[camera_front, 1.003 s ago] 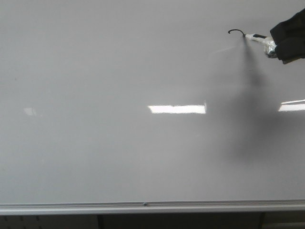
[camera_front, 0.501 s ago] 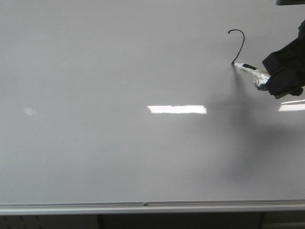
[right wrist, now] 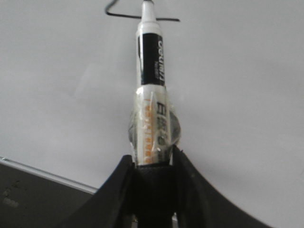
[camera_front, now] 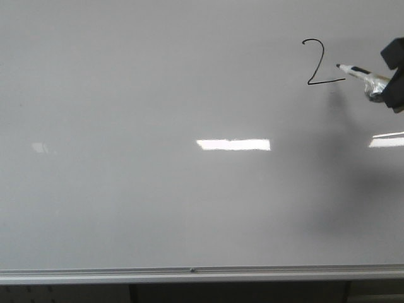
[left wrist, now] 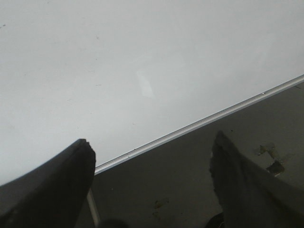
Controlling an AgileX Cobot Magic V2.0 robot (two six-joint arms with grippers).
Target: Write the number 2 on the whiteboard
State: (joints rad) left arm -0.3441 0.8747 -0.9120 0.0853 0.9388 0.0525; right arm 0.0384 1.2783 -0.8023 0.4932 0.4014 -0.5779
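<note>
**Digit drawn at the board's upper right**

The left pincer (left wrist: 152,185) hangs with its fingers spread, empty, near the silver rail of the large glossy grey-white whiteboard (camera_front: 158,189). Upper right, the thin black hand-drawn number 2 (camera_front: 320,62) sits complete. Just beside it, the right pincer (right wrist: 153,164) clamps a white tape-wrapped marker (camera_front: 361,74).

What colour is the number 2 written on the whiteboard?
Black; the number 2 shows best in the front view, on the grey-white whiteboard.

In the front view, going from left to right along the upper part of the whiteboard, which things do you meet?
Bare whiteboard → the number 2 → the marker → the right gripper holding it at the picture's edge.
</note>
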